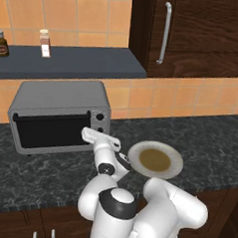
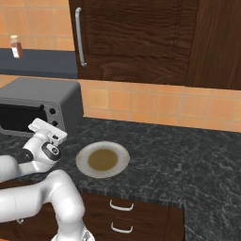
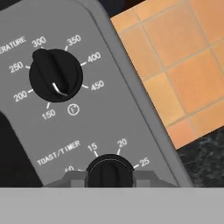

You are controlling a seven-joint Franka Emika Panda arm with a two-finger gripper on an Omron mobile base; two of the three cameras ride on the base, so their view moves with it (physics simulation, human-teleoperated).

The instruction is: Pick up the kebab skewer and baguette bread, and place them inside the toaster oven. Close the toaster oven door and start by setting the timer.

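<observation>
The grey toaster oven [image 1: 60,100] [image 2: 42,96] stands on the dark counter, and its glass-windowed toaster oven door [image 1: 50,129] [image 2: 19,117] is closed. My gripper [image 1: 90,133] [image 2: 45,127] [image 3: 109,180] is at the oven's right-hand panel. In the hand view the fingertips [image 3: 72,179] sit on either side of the toast/timer knob [image 3: 109,168], shut on it. Above that is the temperature knob [image 3: 56,75]. The kebab skewer and baguette bread are hidden from view.
A white plate [image 1: 139,149] [image 2: 82,160] with a brown centre lies on the counter right of the oven. On a dark shelf [image 1: 94,64] above stand a bottle [image 1: 45,42] and a jar [image 1: 2,43]. Dark wood cabinets [image 2: 141,37] hang at the back right.
</observation>
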